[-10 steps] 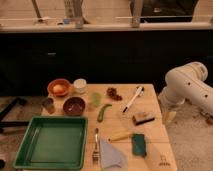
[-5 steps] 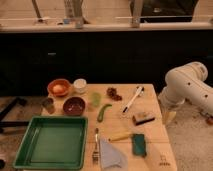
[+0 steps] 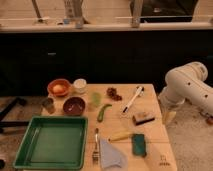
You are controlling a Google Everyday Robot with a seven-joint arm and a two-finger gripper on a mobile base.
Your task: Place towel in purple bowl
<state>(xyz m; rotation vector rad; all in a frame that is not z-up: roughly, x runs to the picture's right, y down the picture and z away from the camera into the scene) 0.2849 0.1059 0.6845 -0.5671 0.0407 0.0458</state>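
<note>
Clutter crowds the towel (image 3: 111, 156): the fork (image 3: 95, 146) and green sponge (image 3: 138, 144) just beside it could get snagged. The gripper (image 3: 169, 116) hangs off the table's (image 3: 150, 100) right edge, holding nothing, and whether it is open cannot be told.

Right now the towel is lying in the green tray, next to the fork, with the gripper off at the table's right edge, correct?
Not quite. The towel is not in the green tray; it lies on the table, just right of the tray. The rest holds: it is next to the fork, and the gripper is off at the table's right edge. The camera view shows this.
</note>
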